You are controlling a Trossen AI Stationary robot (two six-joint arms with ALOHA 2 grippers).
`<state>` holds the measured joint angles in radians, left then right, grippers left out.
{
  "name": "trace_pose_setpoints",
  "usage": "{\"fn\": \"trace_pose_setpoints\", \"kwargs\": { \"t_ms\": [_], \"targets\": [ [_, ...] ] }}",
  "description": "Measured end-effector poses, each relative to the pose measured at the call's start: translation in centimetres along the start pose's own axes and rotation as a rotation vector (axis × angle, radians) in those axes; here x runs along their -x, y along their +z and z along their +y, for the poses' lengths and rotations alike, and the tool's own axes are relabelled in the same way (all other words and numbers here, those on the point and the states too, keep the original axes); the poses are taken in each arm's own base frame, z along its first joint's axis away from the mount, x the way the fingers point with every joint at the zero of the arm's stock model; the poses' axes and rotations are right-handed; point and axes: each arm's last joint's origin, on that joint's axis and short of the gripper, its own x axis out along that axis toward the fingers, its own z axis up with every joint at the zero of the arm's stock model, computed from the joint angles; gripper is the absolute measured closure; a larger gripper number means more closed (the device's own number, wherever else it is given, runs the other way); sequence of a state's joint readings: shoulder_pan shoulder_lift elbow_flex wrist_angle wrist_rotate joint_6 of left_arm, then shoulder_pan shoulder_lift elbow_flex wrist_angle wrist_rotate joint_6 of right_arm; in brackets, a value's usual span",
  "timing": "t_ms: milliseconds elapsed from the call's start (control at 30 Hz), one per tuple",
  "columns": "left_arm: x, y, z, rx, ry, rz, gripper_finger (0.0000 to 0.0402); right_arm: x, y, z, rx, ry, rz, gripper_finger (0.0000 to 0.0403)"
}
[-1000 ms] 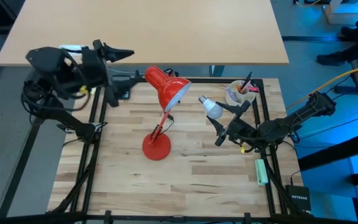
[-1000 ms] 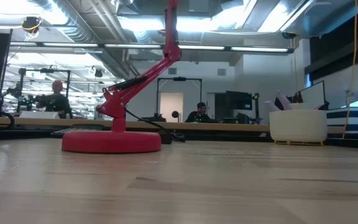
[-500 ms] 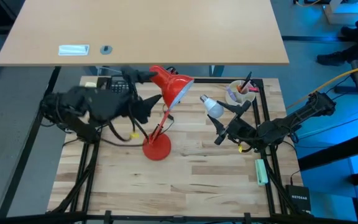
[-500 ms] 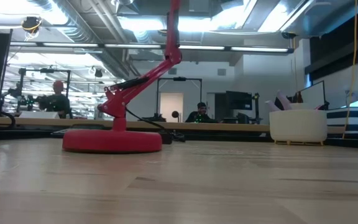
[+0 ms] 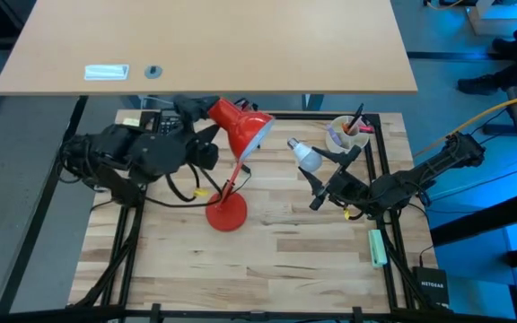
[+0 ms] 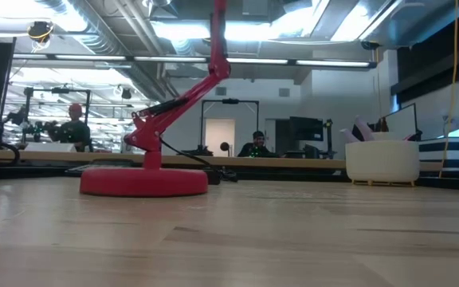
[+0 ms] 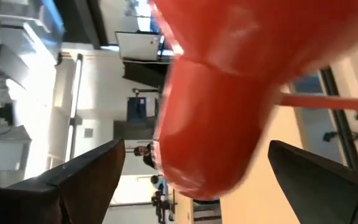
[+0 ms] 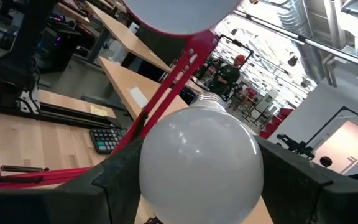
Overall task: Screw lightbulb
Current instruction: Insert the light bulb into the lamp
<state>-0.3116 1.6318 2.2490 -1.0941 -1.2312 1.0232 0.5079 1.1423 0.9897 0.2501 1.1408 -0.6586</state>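
The lightbulb is pinched in the right pincer, raised above the wooden surface just to the right of the red lamp's shade, its screw base turned toward the shade's open mouth with a small gap between them; the left pincer is spread wide with a finger on either side of the shade's narrow back end, though whether the fingers touch it cannot be told; the lamp's round base stands near the middle of the surface, its thin arm slanting up to the shade; a white cup of pens stands at the far right corner, just behind the right pincer; a green marker lies at the right edge; a calculator lies at the far edge, partly covered by the left arm; a pale desk behind carries a small card.

The low view shows only the lamp's base, its jointed lower arm and the cup, with neither pincer nor bulb; people sit in the room beyond; the left wrist view is filled by the shade's red back between two dark fingers; the right wrist view shows the bulb's white globe close up between the fingers, with the lamp's mouth above it and the calculator on the surface beyond.
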Motion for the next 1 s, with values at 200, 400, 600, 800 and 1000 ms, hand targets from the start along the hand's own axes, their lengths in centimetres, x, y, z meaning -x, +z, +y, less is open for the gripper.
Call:
{"fn": "trace_pose_setpoints", "kwargs": {
  "t_ms": [200,400,600,800,1000],
  "targets": [
    [-1.4,0.0,-0.5,-0.058,-0.024,0.033,0.0013,0.0,0.0,0.0,0.0,0.013,-0.01,0.0136],
    [-2.6,0.7,-0.6,-0.108,-0.03,0.031,0.0013,0.0,0.1,0.1,-0.003,0.027,-0.021,0.0136],
    [-2.1,1.6,-0.9,-0.127,-0.023,0.009,0.0016,0.0,-0.2,0.3,-0.004,0.038,-0.01,0.0136],
    [-1.6,1.8,-1.0,-0.113,-0.018,0.0,0.0068,0.0,-0.1,0.5,-0.042,0.102,-0.049,0.0136],
    [-1.8,1.7,-0.9,-0.091,-0.003,0.033,0.0158,0.0,0.0,0.5,-0.096,0.123,-0.063,0.0136]
  ]
}}
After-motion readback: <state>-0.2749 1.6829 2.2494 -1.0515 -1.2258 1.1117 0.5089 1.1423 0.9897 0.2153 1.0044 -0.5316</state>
